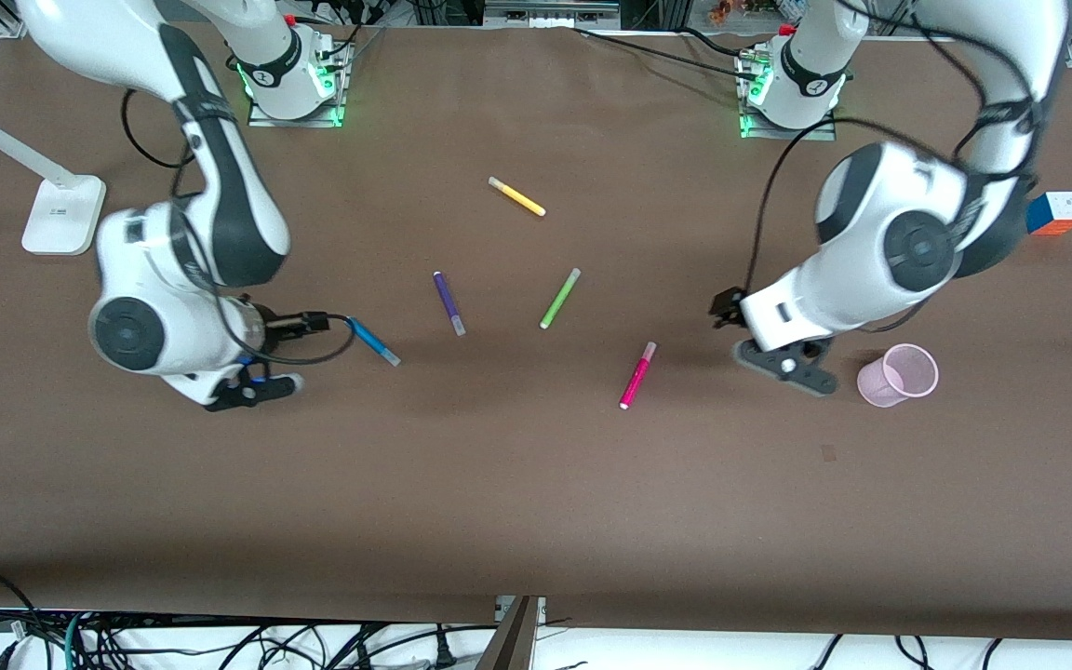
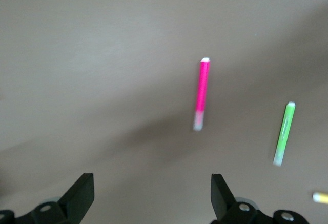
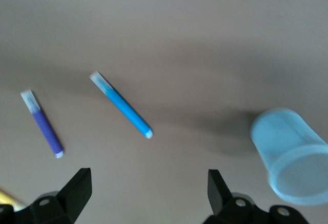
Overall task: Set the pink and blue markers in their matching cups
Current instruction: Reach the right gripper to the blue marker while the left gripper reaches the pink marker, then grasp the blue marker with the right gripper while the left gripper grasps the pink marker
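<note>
Hovering open-fingered — both grippers (image 1: 789,365) (image 1: 255,389) (markers untouched).

A brown cloth covers the worktop (image 1: 536,484) edge to edge. A white desk lamp (image 1: 52,209) stands at nine o'clock, a colour cube (image 1: 1055,213) at three. Cables (image 1: 220,647) tangle on the pale floor at six o'clock.

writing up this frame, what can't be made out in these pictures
- Light blue cup: in the front view the right arm covers it; only the right wrist view shows it, cut by that picture's edge.
- Blue marker: in the front view one end is hidden under the right tool's cable.
- Yellow marker: in the left wrist view cut by the edge.
- Left tool: blurred in the front view.
</note>
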Robot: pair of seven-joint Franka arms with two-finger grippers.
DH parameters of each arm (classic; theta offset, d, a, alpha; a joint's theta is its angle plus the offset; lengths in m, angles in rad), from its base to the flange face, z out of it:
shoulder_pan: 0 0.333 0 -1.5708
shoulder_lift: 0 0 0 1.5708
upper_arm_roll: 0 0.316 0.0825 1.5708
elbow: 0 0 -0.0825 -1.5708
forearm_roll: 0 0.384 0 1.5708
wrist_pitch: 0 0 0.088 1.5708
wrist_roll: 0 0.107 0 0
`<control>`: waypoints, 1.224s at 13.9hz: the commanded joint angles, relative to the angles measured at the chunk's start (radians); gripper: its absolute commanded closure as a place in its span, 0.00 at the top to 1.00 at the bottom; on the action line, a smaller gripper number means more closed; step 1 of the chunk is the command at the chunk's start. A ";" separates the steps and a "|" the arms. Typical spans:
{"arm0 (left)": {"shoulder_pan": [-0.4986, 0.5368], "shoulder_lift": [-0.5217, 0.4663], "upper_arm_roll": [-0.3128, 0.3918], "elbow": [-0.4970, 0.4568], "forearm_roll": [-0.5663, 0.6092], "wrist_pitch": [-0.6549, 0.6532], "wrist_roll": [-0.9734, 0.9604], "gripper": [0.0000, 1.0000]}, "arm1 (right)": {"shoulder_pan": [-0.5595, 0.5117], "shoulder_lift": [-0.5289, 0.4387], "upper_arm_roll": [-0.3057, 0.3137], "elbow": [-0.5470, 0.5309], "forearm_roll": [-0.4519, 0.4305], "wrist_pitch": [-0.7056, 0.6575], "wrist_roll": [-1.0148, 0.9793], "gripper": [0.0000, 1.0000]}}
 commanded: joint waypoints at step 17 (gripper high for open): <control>-0.168 0.269 0.005 -0.092 0.256 0.365 -0.329 0.93 | 0.149 0.147 -0.010 -0.187 -0.001 0.449 -0.012 0.68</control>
